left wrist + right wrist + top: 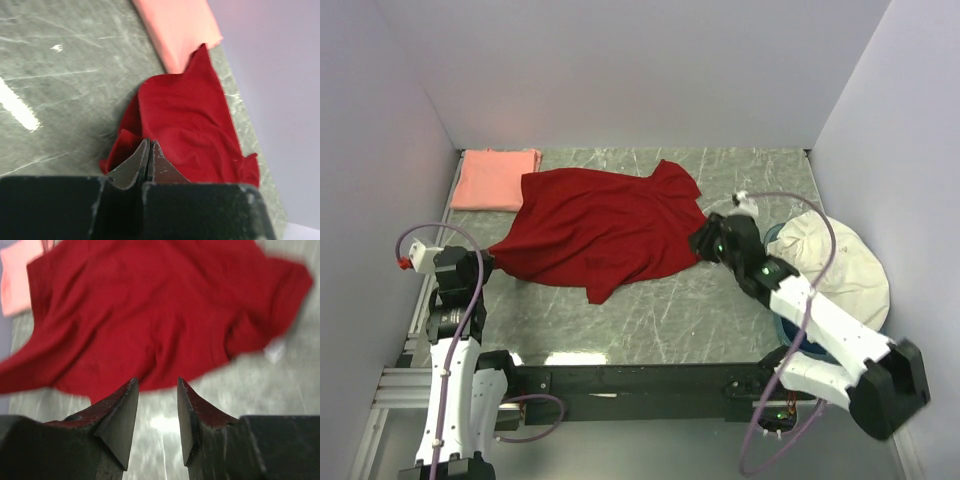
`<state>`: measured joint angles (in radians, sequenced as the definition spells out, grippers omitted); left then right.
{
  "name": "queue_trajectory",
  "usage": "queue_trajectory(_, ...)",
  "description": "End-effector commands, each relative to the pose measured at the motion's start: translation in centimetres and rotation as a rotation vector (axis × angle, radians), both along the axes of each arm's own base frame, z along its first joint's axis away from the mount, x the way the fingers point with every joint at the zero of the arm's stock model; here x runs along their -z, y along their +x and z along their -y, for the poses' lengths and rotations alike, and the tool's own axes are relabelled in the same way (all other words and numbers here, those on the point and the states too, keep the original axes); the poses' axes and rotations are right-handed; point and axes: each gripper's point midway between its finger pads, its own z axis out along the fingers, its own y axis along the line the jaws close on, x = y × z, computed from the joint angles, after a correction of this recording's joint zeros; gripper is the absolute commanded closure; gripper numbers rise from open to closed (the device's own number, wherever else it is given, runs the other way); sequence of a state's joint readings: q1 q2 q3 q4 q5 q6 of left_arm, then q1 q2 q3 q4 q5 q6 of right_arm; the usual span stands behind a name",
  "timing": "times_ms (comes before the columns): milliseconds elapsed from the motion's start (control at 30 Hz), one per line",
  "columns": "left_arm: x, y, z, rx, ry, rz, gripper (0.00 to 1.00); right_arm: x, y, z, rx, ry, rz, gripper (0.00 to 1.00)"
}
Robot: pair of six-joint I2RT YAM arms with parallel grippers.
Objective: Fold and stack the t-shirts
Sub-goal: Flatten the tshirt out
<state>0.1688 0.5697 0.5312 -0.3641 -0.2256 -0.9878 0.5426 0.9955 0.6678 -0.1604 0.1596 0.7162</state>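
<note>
The left gripper is pressed together and seems to pinch a bunched-up corner of the red t-shirt, over at the left side of the table. The right gripper is spread apart with nothing in it. It hangs just beside the shirt's right edge, near a sleeve. So only one corner is held. The red t-shirt lies across the middle of the table, but it is wrinkly, and one flap sticks out toward the front. If the left gripper pulls now, I think the whole shirt could slide and bunch up instead of going flat, because nothing holds the other side. The pinch is on a small bit of cloth, so it could slip out too. The back left corner of the red t-shirt rests on the edge of the folded pink t-shirt, so a tug might drag that one and spoil its fold. If the right gripper grabs two layers at once, the fold could come out crooked. A white cloth sits right by the right arm, and the arm could bump it.
</note>
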Motion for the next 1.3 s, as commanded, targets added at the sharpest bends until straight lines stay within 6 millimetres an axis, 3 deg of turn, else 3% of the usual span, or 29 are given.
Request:
queue_trajectory(0,-1.6,-0.1,-1.0,-0.034,0.05,0.005,1.0,-1.0,2.7,0.3,0.025,-0.134,-0.002,0.55)
queue_trajectory(33,-1.7,-0.2,-1.0,-0.027,0.058,-0.002,1.0,-0.8,3.6,-0.7,0.003,-0.141,-0.027,0.55)
queue_trajectory(100,-2.2,-0.1,-0.9,-0.019,0.062,0.001,0.99,-0.2,3.4,-3.5,-0.101,-0.107,-0.058,0.56)
queue_trajectory(300,-2.2,-0.1,-0.6,0.002,0.065,-0.004,1.0,4.5,2.9,-9.1,-0.186,-0.181,-0.156,0.56)
queue_trajectory(400,-2.3,-0.1,-0.6,0.005,0.067,-0.005,1.0,4.7,3.1,-11.3,-0.22,-0.218,-0.152,0.56)
queue_trajectory(667,-2.4,0.0,-0.4,0.017,0.068,-0.008,1.0,4.0,3.4,-19.9,-0.356,-0.324,-0.06,0.56)
queue_trajectory(767,-2.3,0.1,-0.3,0.024,0.068,-0.009,1.0,4.7,3.6,-22.6,-0.402,-0.392,-0.058,0.55)
queue_trajectory(800,-2.3,0.1,-0.3,0.023,0.069,-0.01,1.0,6.2,3.7,-23.2,-0.416,-0.428,-0.078,0.55)
queue_trajectory(833,-2.2,0.0,-0.3,0.023,0.07,-0.013,1.0,5.1,4.1,-24.3,-0.431,-0.432,-0.048,0.53)
queue_trajectory(900,-2.4,0.0,-0.4,0.024,0.073,-0.01,1.0,6.5,4.1,-25.3,-0.456,-0.473,-0.061,0.52)
queue_trajectory(933,-2.4,0.0,-0.3,0.027,0.075,-0.011,0.99,5.8,4.5,-26.1,-0.468,-0.473,-0.042,0.51)
queue_trajectory(1000,-2.6,0.1,-0.3,0.027,0.076,-0.005,1.0,7.4,4.5,-26.5,-0.487,-0.511,-0.068,0.5)
queue_trajectory(1033,-2.5,0.1,-0.3,0.029,0.078,-0.009,1.0,6.9,4.9,-27.0,-0.488,-0.509,-0.056,0.5)
queue_trajectory(1267,-2.4,0.2,-0.3,0.032,0.078,-0.012,1.0,9.6,5.3,-27.7,-0.525,-0.57,-0.093,0.5)
